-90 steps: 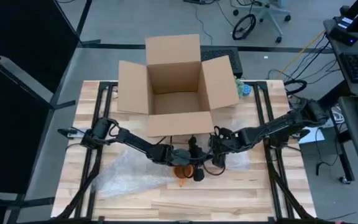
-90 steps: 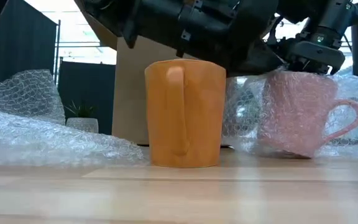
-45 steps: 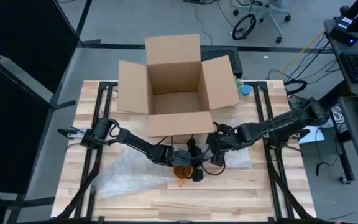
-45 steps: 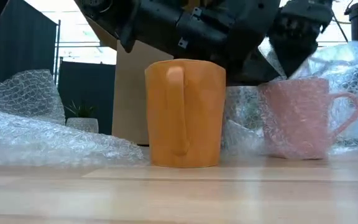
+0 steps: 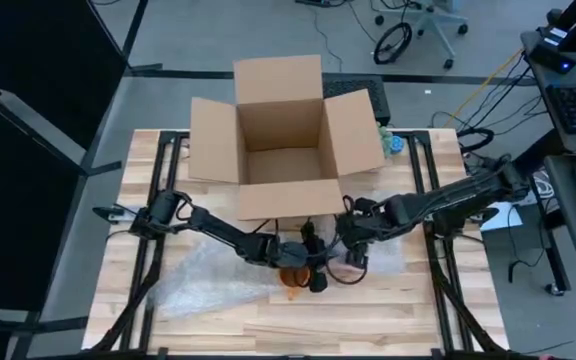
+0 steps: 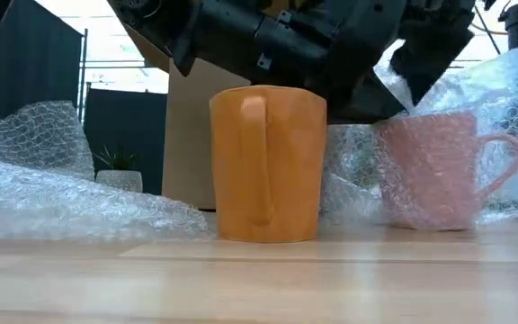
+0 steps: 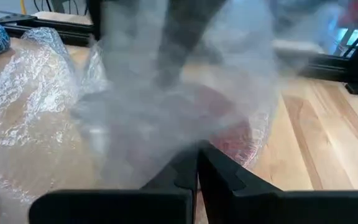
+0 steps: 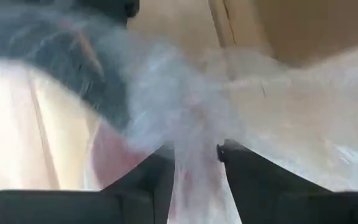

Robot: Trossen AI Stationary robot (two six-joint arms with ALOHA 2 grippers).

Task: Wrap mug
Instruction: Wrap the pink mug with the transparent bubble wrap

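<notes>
A pink mug (image 6: 439, 171) stands upright on the table, and a sheet of bubble wrap (image 6: 502, 90) lies around and over it. An orange mug (image 6: 268, 162) stands bare on its base beside it, handle toward the low camera. My left gripper (image 5: 315, 262) reaches in low beside the pink mug and is shut on the wrap (image 7: 166, 99). My right gripper (image 5: 351, 240) hangs just above the pink mug's far side, shut on a bunch of wrap (image 8: 191, 124). Through the wrap the pink mug (image 7: 229, 124) shows in the left wrist view. My left gripper pinches the bubble wrap between its two fingers at a lower edge (image 7: 194, 146) next to the pink mug, coming in level from the table's left. The sheet rises from the fingers. My right gripper pinches a gathered bunch of wrap (image 8: 194, 155) between its fingers (image 8: 163, 177), several layers, slanting down from the table's right. The wrap is drawn up over the mug, which stays on the table.
An open cardboard box (image 5: 283, 135) stands at the table's far middle, its flaps spread. More loose bubble wrap (image 5: 213, 275) lies at the near left, also seen as bubble wrap (image 6: 52, 180) in the low view. A small blue-green thing (image 5: 395, 145) sits right of the box.
My right gripper has risen and gone a little toward the table's left with the wrap, drawing the sheet up and over the pink mug's top. The pink mug has shifted slightly on the table. The orange mug has kept still.
</notes>
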